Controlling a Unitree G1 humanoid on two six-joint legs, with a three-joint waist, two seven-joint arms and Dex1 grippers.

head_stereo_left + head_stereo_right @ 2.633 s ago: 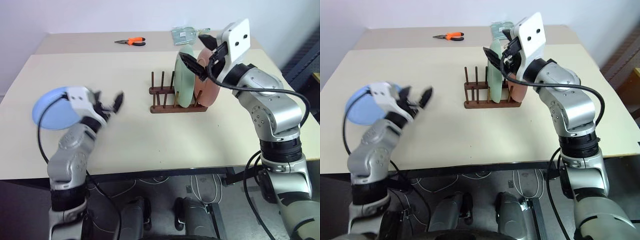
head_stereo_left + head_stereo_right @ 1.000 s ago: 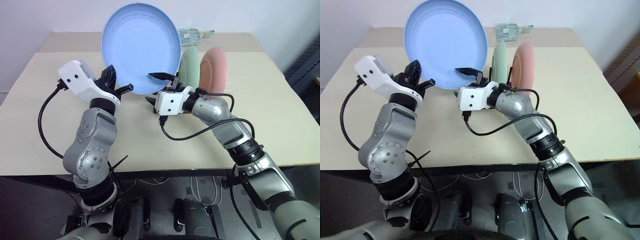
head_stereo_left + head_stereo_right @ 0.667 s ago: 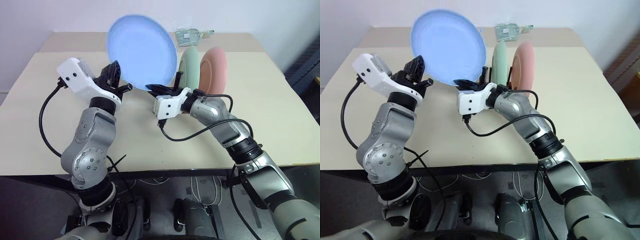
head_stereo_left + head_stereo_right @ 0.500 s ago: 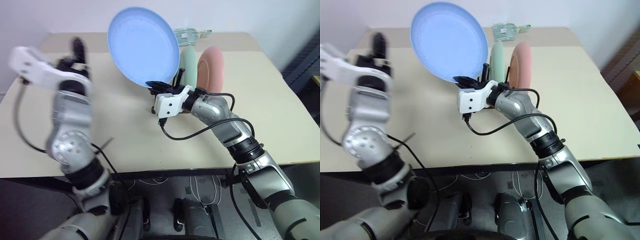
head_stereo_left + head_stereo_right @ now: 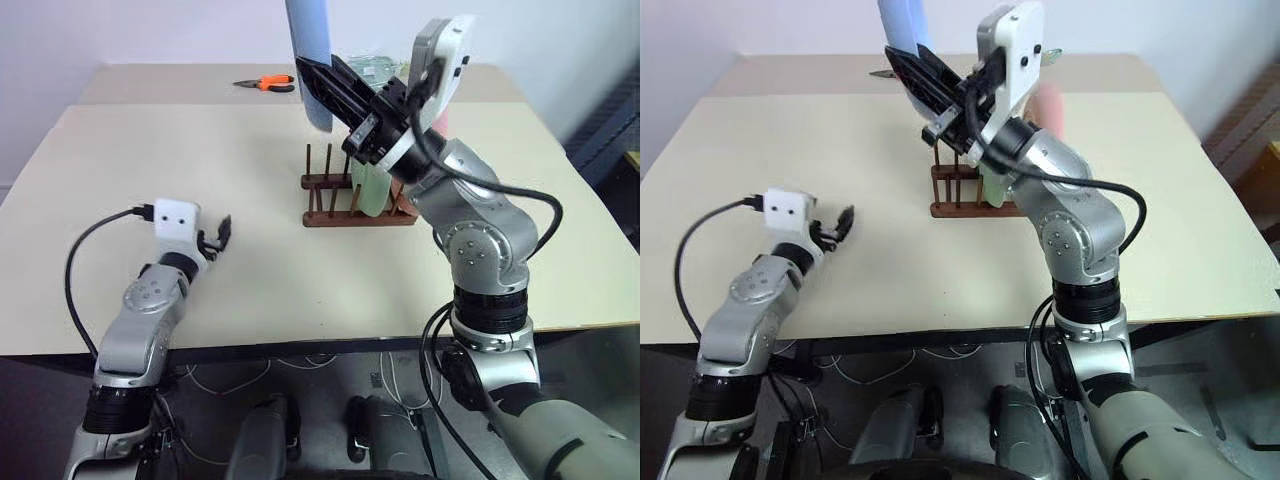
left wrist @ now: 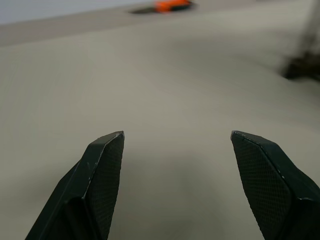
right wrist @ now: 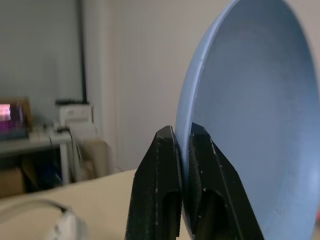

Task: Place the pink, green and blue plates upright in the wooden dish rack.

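Note:
My right gripper (image 7: 182, 131) is shut on the rim of the blue plate (image 5: 308, 50) and holds it edge-on, high above the wooden dish rack (image 5: 325, 215). The plate's top runs out of the head views. In the rack the green plate (image 5: 371, 195) stands upright. The pink plate (image 5: 1049, 110) stands behind it, mostly hidden by my right arm. Far to the left of the rack, my left gripper (image 5: 222, 232) hangs low over the table (image 5: 250, 150). Its fingers (image 6: 105, 165) are open with nothing between them.
Orange-handled pliers (image 5: 268, 84) lie at the back of the table, left of the raised plate. The rack's left pegs (image 5: 308, 170) stand free. Bare tabletop stretches between my left gripper and the rack.
My left gripper let go of the blue plate and dropped down to the left, low over the table. My right gripper shut on the plate, rolled it edge-on and lifted it.

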